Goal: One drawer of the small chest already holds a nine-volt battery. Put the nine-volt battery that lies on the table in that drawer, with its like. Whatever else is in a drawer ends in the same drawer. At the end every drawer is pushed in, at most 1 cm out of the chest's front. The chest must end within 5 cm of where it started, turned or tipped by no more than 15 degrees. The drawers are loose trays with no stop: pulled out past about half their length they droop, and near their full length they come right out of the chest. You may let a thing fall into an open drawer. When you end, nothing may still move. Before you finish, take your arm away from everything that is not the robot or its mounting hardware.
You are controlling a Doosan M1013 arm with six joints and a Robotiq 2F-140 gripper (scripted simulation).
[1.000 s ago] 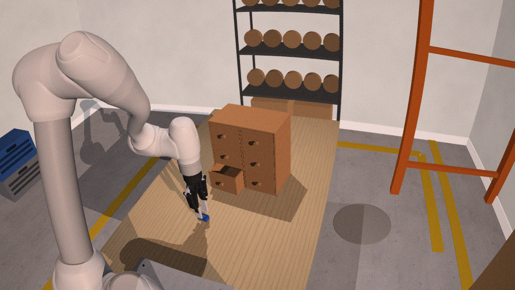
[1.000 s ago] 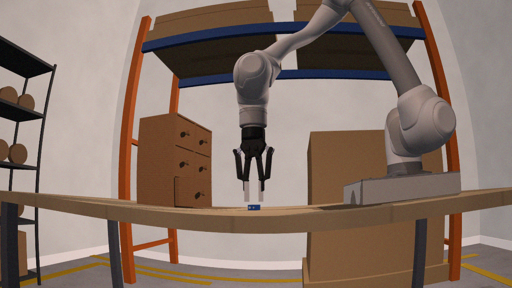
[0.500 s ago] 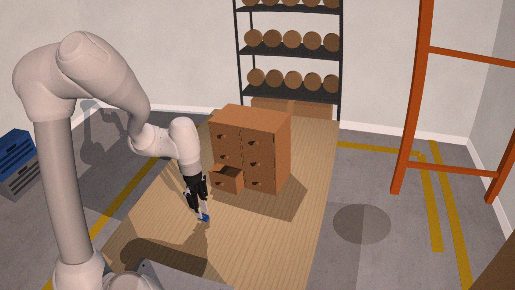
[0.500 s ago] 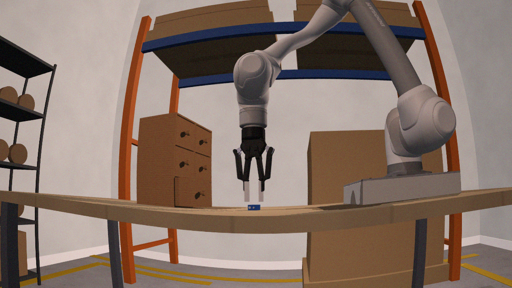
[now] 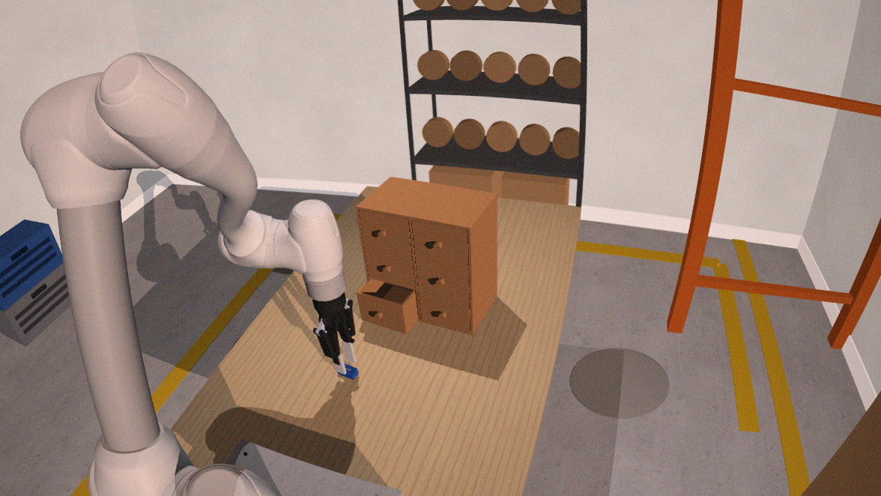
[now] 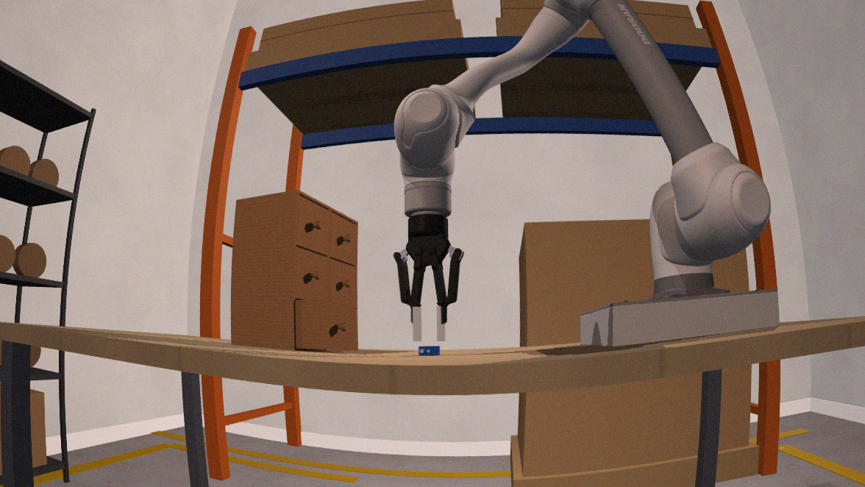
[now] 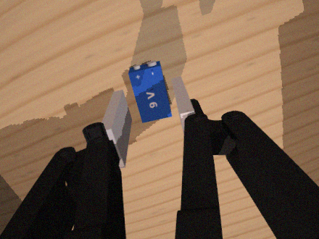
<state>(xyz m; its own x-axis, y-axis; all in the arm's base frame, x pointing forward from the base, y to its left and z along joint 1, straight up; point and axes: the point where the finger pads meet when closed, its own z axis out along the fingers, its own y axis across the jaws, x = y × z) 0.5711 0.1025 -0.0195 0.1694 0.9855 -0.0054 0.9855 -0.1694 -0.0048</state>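
Observation:
A blue nine-volt battery (image 7: 149, 92) lies flat on the wooden table; it also shows in the top view (image 5: 351, 371) and in the exterior view (image 6: 428, 350). My gripper (image 6: 428, 331) hangs straight above it, fingertips a little above the table and apart from the battery. The fingers stand partly open, a bit wider than the battery, with nothing between them (image 7: 147, 105). The small brown chest (image 5: 428, 251) stands behind the gripper. Its bottom-left drawer (image 5: 388, 304) is pulled partly out; the top view shows some of its inside. The other drawers are pushed in.
The robot base (image 6: 677, 317) sits on the table's near end. A black shelf with brown rolls (image 5: 496, 79) stands behind the table, an orange rack (image 5: 770, 172) to the right, a blue-grey box (image 5: 28, 277) on the floor at left.

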